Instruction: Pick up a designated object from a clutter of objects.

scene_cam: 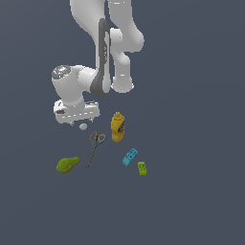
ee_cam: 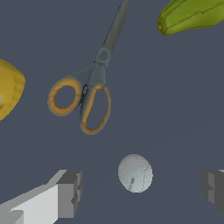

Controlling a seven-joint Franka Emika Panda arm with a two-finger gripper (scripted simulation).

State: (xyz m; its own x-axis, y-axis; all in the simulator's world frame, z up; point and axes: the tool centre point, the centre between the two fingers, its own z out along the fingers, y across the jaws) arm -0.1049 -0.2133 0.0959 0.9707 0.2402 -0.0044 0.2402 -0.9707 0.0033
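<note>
Your gripper (ee_cam: 142, 188) hangs with jaws apart, the grey ball (ee_cam: 135, 173) lying between them on the bench (ee_cam: 175, 109), scissors (ee_cam: 87, 92) nearby beyond it.

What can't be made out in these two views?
- Yellow bottle: wrist view's edge cuts off most of it.
- Olive-green item: cropped in the wrist view.
- Bottle label: too small in the exterior view.
- Gripper: its height above the grey ball is unclear; the ball's contact with the floor too.
</note>
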